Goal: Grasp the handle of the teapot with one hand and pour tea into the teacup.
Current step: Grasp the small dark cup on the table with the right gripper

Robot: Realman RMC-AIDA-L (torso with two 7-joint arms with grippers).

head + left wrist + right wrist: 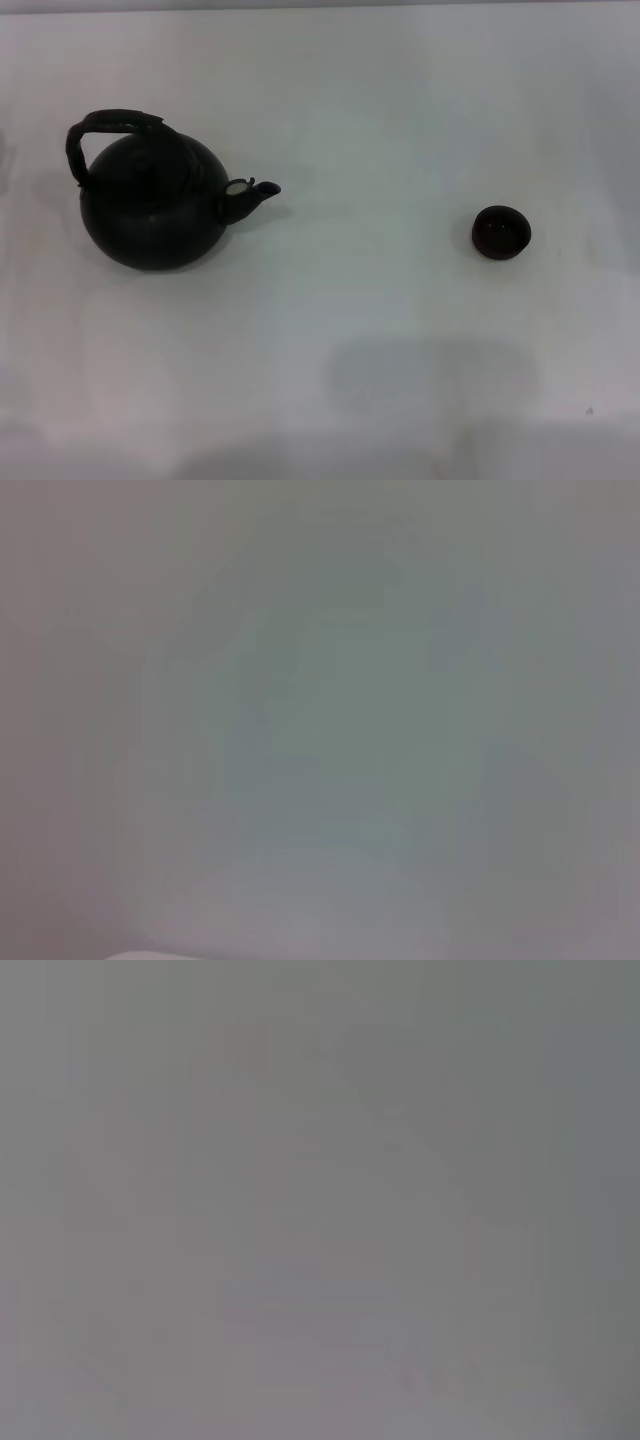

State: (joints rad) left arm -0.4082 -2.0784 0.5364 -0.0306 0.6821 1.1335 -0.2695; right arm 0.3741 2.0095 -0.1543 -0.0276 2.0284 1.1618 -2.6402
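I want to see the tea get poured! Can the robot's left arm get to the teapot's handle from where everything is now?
Probably yes. The teapot stands on the robot's left side, its handle arched upright on top with nothing over or beside it. The teacup sits far off to the right. Neither arm shows in any view, so reach is only a guess.

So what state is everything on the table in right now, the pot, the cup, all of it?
teapot: upright on the table, lid on, spout toward the teacup, untouched.
handle: raised in an arch over the pot, nothing holding it.
teacup: upright, mouth open, standing well apart from the pot; contents can't be made out.
Grippers: neither in view.
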